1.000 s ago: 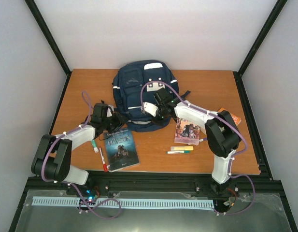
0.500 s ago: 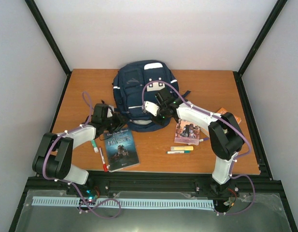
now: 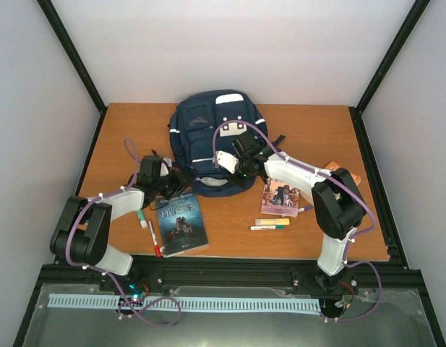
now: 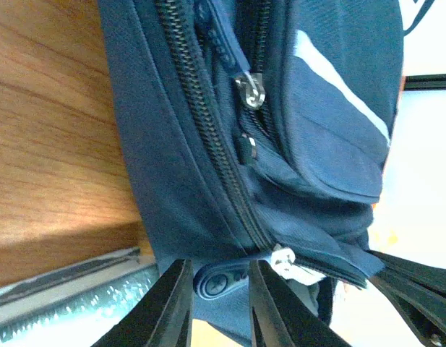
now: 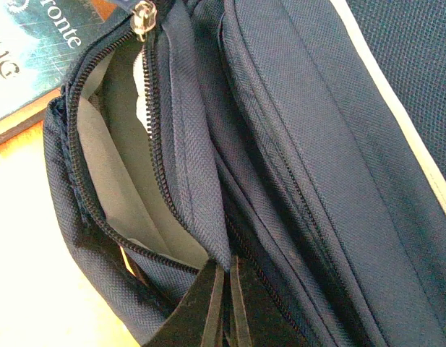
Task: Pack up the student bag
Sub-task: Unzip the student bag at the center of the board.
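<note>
Navy student bag (image 3: 215, 137) sits far-centre on the table (image 3: 338, 144), right gripper (image 5: 226, 303) pinching its gaping pocket (image 5: 121, 181) edge, while the left gripper (image 4: 218, 269), narrower than before, straddles a zipper pull (image 4: 212, 280), grip unclear, visible only wrist-side.

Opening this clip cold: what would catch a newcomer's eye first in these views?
The big navy student bag at the far middle of the table dominates, with both arms reaching to its near edge. The right end effector is shut on fabric beside an unzipped pocket showing grey lining, while the left end effector straddles a blue zipper pull. A dark blue book lies unpacked in front of the bag.
</note>
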Controlling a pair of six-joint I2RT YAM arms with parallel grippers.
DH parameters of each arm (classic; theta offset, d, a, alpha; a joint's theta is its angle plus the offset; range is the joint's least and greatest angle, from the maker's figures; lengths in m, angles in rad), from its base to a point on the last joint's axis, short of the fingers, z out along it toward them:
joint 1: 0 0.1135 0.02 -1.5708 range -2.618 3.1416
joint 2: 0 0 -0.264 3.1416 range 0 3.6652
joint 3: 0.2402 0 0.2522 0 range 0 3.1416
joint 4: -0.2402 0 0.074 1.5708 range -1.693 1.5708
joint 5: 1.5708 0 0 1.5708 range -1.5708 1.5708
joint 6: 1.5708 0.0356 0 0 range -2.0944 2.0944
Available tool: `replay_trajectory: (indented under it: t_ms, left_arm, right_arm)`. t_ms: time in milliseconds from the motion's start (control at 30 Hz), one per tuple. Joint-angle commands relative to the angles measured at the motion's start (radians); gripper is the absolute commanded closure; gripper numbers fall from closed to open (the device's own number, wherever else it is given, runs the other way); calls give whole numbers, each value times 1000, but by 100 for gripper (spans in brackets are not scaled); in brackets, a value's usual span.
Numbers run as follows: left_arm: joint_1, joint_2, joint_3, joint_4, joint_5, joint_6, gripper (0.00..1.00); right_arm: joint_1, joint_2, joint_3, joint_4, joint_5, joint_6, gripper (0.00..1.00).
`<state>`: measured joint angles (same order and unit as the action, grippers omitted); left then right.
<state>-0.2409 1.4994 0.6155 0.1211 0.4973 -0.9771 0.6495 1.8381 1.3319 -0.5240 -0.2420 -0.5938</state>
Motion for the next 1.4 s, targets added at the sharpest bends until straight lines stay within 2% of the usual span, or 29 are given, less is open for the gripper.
replay_trajectory:
  t_ms: [0,333,367,567,700,1000,1200,1367]
  left_arm:
    - [6,-90,-2,42,39,22,77]
    - [6,-92,-14,52,70,22,82]
    - [6,-94,-12,38,62,27,80]
    - [6,-83,4,-52,-12,104,47]
    - [5,-12,10,12,44,123,43]
    - [-33,16,30,90,156,143,53]
    - [-44,-6,23,98,166,137,68]
    - [-47,-13,20,90,154,133,76]
  right_arm:
    - [9,-26,-2,25,-11,13,97]
    - [9,-14,-1,28,-11,17,97]
    - [9,-14,-1,27,-11,18,97]
    - [9,-16,-3,28,-12,19,97]
    - [9,-16,-7,31,-18,20,97]
    - [9,-7,-5,32,-16,22,97]
    - [9,-4,-6,33,-17,24,97]
    - [9,-2,-5,31,-19,27,97]
